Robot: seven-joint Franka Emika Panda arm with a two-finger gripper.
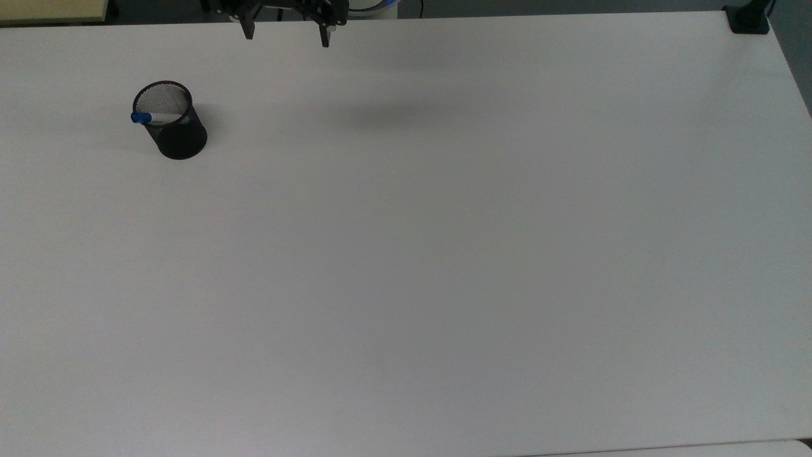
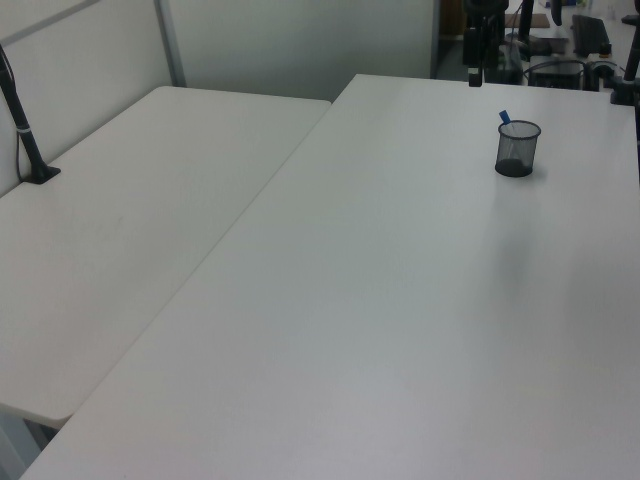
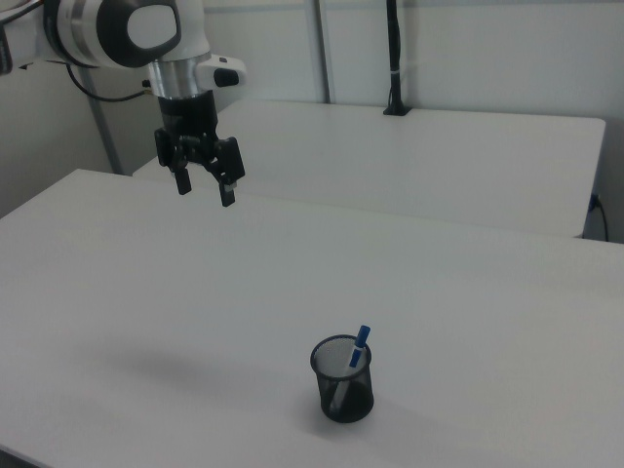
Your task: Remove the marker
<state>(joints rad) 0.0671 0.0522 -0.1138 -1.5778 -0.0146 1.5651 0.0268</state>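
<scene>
The marker [image 3: 357, 353] is standing in the black mesh cup [image 3: 343, 391], leaning on the rim with its blue cap poking out. We are holding the gripper [image 3: 205, 189] high above the white table [image 3: 468, 292], fingers spread and empty, well apart from the cup. In the top view the cup is lying toward the top view's left of the gripper [image 1: 287, 33]; the right view is showing the marker's steep tilt.

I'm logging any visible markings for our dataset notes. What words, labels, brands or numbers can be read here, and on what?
No text can be read.
The slim white marker with a blue cap standing in the black mesh cup: any print is too small to read.
The robot's black two-finger tool, open above the plain white table: no marking legible.
</scene>
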